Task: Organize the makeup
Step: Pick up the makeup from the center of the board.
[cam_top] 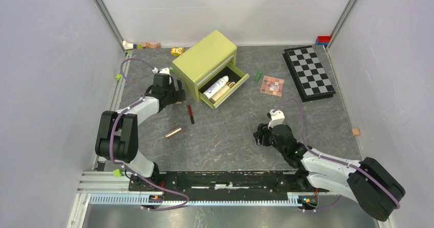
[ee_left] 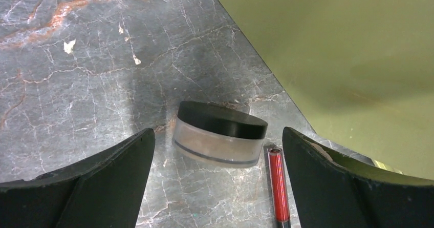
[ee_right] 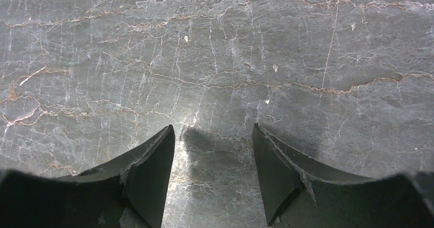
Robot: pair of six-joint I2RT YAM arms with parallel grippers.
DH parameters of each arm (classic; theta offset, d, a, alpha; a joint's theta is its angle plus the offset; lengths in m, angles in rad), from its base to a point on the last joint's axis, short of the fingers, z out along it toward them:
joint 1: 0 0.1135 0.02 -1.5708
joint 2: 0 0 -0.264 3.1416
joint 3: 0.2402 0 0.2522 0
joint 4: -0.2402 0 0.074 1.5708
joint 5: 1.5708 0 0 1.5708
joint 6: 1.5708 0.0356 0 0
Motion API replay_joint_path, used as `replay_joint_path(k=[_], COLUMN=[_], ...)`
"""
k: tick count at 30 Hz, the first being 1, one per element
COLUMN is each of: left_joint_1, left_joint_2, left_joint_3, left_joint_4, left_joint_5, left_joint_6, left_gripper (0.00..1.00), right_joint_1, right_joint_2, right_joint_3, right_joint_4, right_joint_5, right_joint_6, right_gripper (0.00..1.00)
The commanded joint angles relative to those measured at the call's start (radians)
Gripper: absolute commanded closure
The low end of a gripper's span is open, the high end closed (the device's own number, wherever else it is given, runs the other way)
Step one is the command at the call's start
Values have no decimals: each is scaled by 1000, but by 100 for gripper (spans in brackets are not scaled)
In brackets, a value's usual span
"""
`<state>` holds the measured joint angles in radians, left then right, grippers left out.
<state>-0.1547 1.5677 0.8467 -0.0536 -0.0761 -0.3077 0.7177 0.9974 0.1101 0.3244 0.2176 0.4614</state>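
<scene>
Three pale walls point(cam_top: 46, 59) — grey, rust-veined marble tabletop point(cam_top: 230, 136), red-black pencil point(cam_top: 191, 114) on it

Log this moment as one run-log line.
left gripper: open, lined up on tan compact | right gripper: open, empty | drawer: open, white bottle inside

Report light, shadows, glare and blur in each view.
Top view: even, soft light, faint shadows, everything sharp. Left wrist: compact sharp, a soft shadow on the table behind it; cabinet soft and featureless. Right wrist: pale glare on the table between the dark fingers, with their shadows just ahead.
</scene>
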Motion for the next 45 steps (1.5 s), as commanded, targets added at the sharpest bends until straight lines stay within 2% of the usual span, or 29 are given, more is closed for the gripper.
replay_joint_path(k=[1,11,19,23,29,33,38,45], left_joint_1=[24,33,33,33,33,33,31,31], left_joint_2=[29,80,76,80,84,80,-9,-232], left_joint_3=[57,91,77,83,86,91,75,50], left_joint_4=[50,16,-1,-14,-34,-44,-71,-138], left_joint_5=[47,121,130,124,110,111,80,104], left_joint_6=[32,7,-9,-11,-13,-20,-60,-120], left_gripper=[1,18,19,24,25,31,41,46], right_joint_1=[-2,-2,-2,-2,-1,-1,-2,-2], right_joint_2=[52,83,90,88,91,88,65,-49], right_joint_3=[-31,-22,-20,-20,-19,-18,-9,45], right_joint_4=[-176,-174,-173,-173,-173,-176,-197,-255], right_joint_5=[-56,-57,-58,-57,-58,-57,-50,-66], right_joint_6=[1,1,2,2,3,4,4,7], right_gripper=[36,36,36,36,36,37,37,36])
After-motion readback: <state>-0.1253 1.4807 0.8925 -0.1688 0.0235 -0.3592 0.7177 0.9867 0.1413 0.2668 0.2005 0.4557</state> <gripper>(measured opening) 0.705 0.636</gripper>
